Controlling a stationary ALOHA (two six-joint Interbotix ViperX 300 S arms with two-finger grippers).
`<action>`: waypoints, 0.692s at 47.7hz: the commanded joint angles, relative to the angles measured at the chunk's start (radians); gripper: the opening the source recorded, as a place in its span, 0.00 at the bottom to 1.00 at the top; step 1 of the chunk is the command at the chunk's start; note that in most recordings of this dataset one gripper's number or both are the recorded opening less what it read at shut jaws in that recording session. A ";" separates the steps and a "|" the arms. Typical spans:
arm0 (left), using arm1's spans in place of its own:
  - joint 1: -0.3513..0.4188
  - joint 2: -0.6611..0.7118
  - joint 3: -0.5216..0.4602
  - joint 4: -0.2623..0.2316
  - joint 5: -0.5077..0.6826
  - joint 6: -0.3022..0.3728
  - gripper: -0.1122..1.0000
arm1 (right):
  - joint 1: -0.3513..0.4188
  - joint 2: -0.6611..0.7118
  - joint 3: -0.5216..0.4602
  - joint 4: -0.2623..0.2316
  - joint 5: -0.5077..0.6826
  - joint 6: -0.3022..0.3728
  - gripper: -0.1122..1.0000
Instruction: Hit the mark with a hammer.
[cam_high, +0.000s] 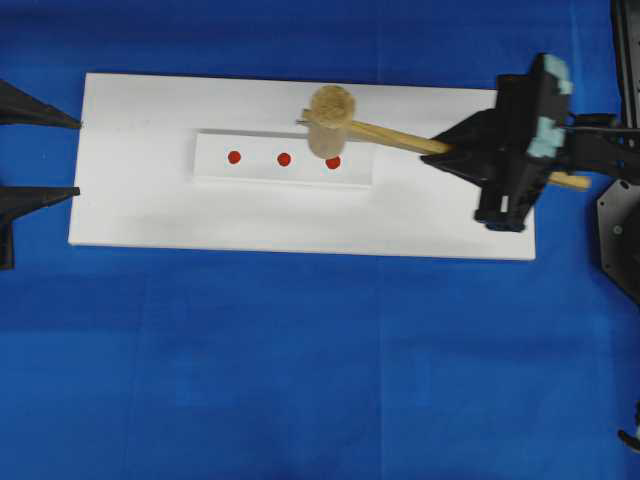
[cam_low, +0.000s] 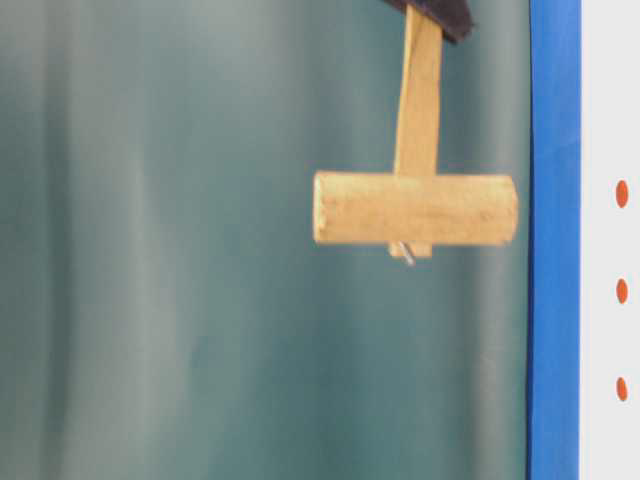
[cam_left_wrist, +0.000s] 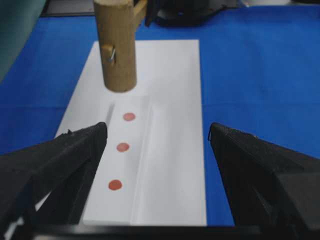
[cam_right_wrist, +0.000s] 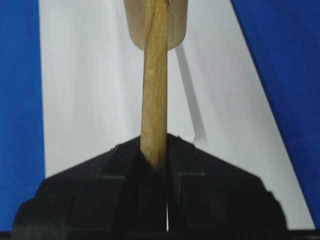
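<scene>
The hammer (cam_high: 331, 121), a tan wooden mallet, hangs in the air above the white strip (cam_high: 283, 175), its head over the rightmost of three red marks (cam_high: 333, 162). My right gripper (cam_high: 442, 155) is shut on the hammer's handle (cam_right_wrist: 154, 100), which runs out past the wrist. From the left wrist view the hammer head (cam_left_wrist: 116, 45) floats clear above the far mark (cam_left_wrist: 129, 116). At table level the hammer (cam_low: 415, 208) is well off the board. My left gripper (cam_high: 78, 157) stands open at the board's left edge, holding nothing.
The strip lies on a larger white board (cam_high: 300, 220) on a blue cloth (cam_high: 300, 370). The other two red marks (cam_high: 234, 157) (cam_high: 284, 159) lie uncovered to the left. Black arm hardware (cam_high: 620, 230) stands at the right edge.
</scene>
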 joint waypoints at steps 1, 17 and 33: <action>0.002 0.009 -0.009 -0.002 -0.009 0.000 0.83 | 0.002 -0.018 -0.009 -0.003 -0.012 0.003 0.12; 0.002 0.009 -0.009 -0.002 -0.009 0.000 0.83 | 0.002 0.124 -0.005 0.005 -0.040 0.008 0.12; 0.002 0.006 -0.011 -0.002 -0.008 -0.002 0.83 | 0.002 0.221 -0.038 0.021 0.000 0.002 0.12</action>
